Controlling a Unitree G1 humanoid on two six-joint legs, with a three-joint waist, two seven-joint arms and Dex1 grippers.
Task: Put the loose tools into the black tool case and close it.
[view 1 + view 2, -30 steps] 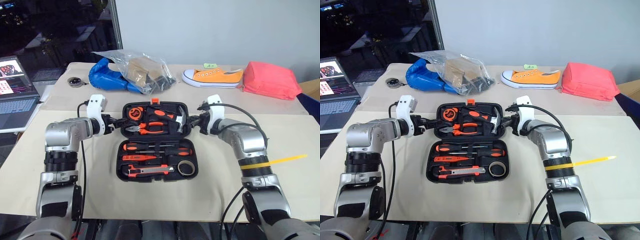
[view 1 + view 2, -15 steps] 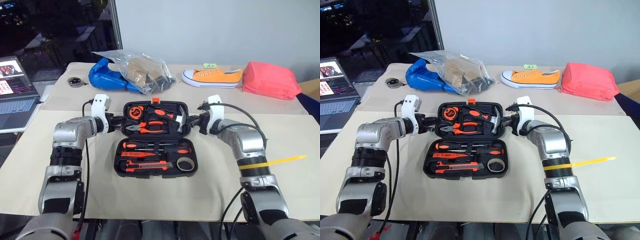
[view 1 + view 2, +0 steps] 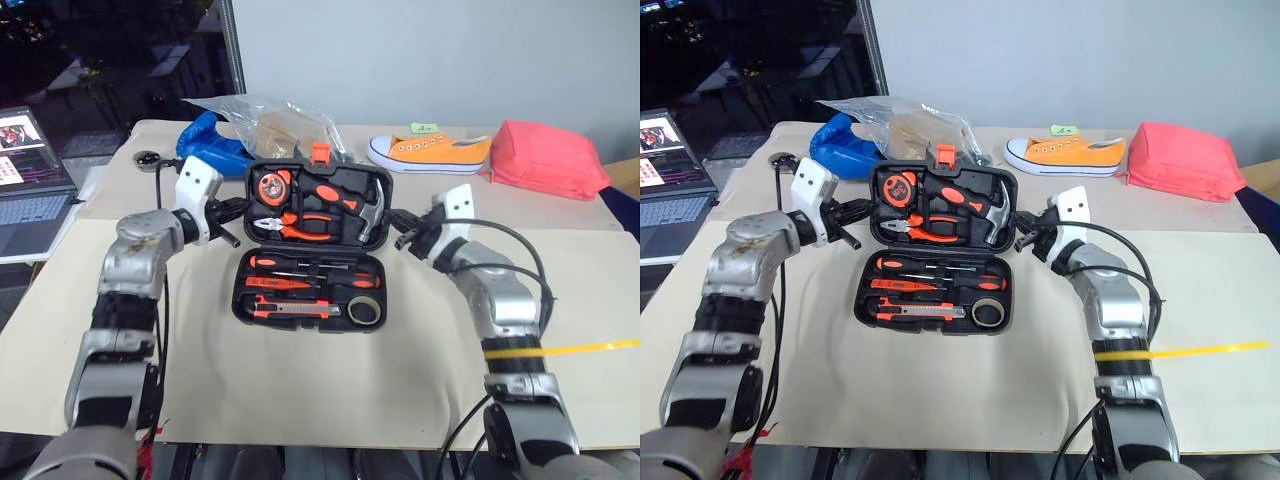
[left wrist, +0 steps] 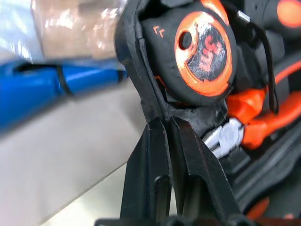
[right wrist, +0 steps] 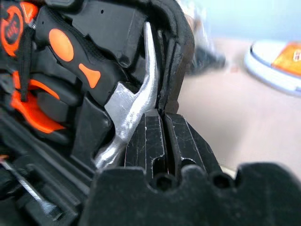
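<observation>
Even, bright indoor light on the beige table, soft faint shadows; dark window upper left; wrist views blurred at close range, backgrounds defocused, glint on the hammer head.

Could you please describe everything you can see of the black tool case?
The black tool case is moulded plastic, hinged and open on the table. Its base holds screwdrivers, a knife and a tape ring; the tilted-up lid carries pliers, hammer, tape measure and an orange latch. The left gripper and right gripper pinch the lid's side edges.
</observation>
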